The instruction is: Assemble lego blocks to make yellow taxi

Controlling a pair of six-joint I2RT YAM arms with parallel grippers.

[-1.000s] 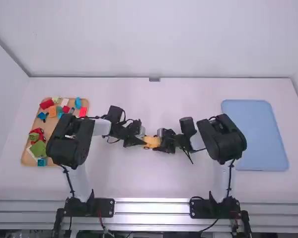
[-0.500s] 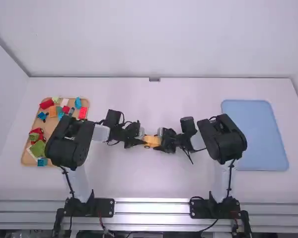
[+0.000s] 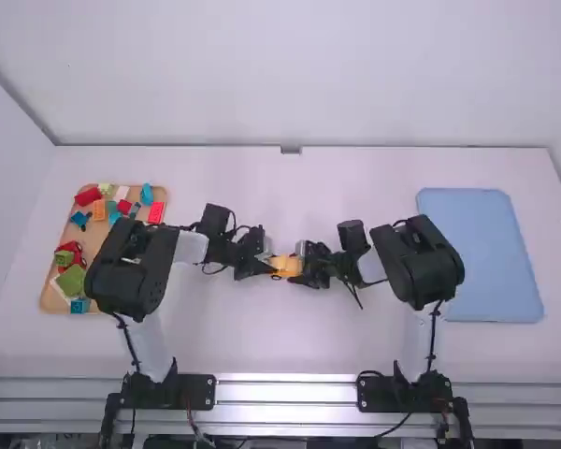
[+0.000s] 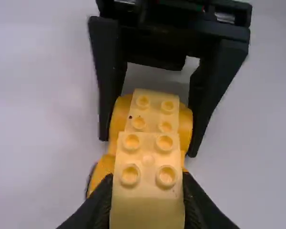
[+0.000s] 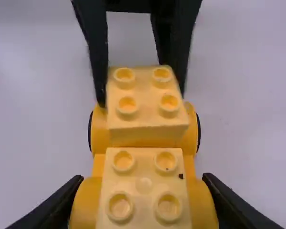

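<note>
In the high view my left gripper (image 3: 267,266) and my right gripper (image 3: 303,266) face each other at mid-table, with the yellow car (image 3: 285,267) between them. The left wrist view has my left gripper (image 4: 148,195) shut on a pale yellow block (image 4: 148,210) at one end of the car. Another pale block (image 4: 152,112) sits beyond it, between the right gripper's fingers. In the right wrist view, my right gripper (image 5: 143,200) is shut on the wide yellow wheeled base (image 5: 203,205), around its near studded block (image 5: 144,183). The far block (image 5: 148,129) stands higher over that base.
At the left lies a wooden tray (image 3: 45,297) with several loose bricks, among them a green block (image 3: 72,281) and a red block (image 3: 88,196). A light blue tray (image 3: 481,253) lies at the right, beyond the right arm.
My left arm has dipped slightly toward the camera and come most of the way back, still holding its block. The right arm has stayed in place.
</note>
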